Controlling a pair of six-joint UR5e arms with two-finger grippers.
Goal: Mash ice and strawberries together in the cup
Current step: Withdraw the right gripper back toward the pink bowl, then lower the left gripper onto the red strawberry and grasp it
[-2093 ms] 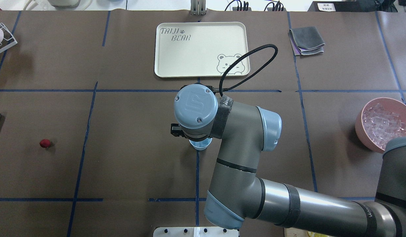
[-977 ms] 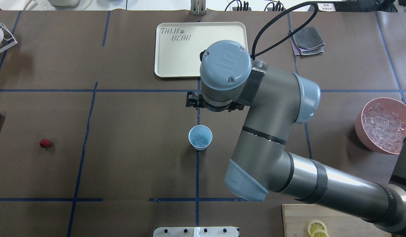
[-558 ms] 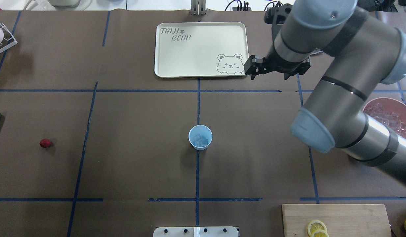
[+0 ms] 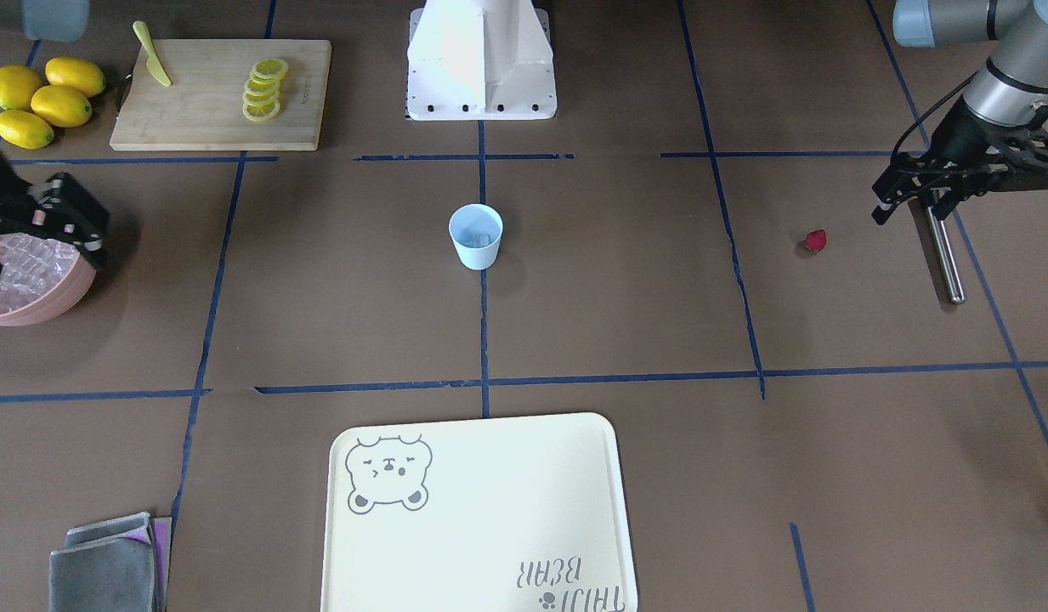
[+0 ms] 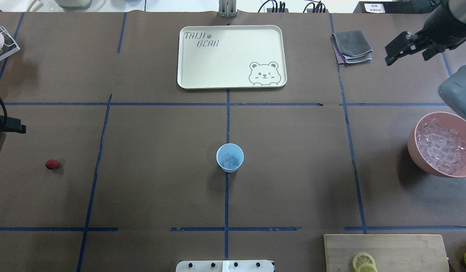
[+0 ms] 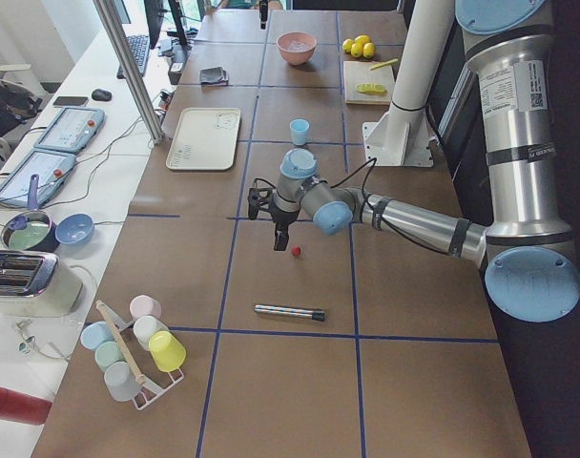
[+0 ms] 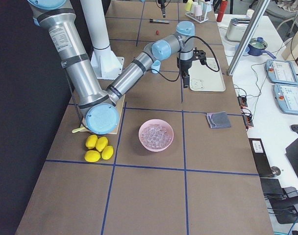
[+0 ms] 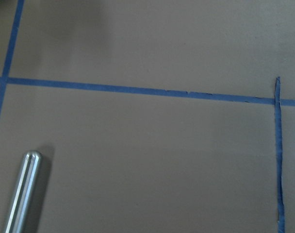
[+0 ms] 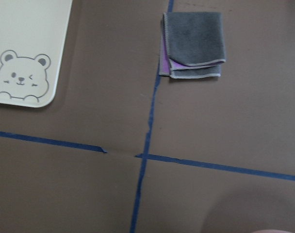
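The light blue cup (image 5: 229, 158) stands upright at the table's middle with a few clear ice cubes (image 5: 230, 161) inside; it also shows in the front view (image 4: 476, 236). The dark red strawberry (image 5: 51, 164) lies alone at the left, also in the front view (image 4: 816, 241). My left gripper (image 4: 957, 194) hovers open and empty above a metal rod (image 4: 945, 251), beside the strawberry. My right gripper (image 5: 408, 56) is open and empty, high at the far right, between the grey cloth (image 5: 352, 46) and the pink bowl (image 5: 414, 149).
The pink bowl holds a heap of ice (image 5: 442, 145). A cream tray (image 5: 233, 79) lies at the back centre. A cutting board (image 4: 218, 127) carries lemon slices and a knife, with whole lemons (image 4: 39, 98) beside it. A cup rack (image 6: 133, 348) stands at the left end.
My right arm has lifted off the cup and swung back and right toward the far right corner, uncovering the cup with ice in it. My left gripper has come in at the left edge.
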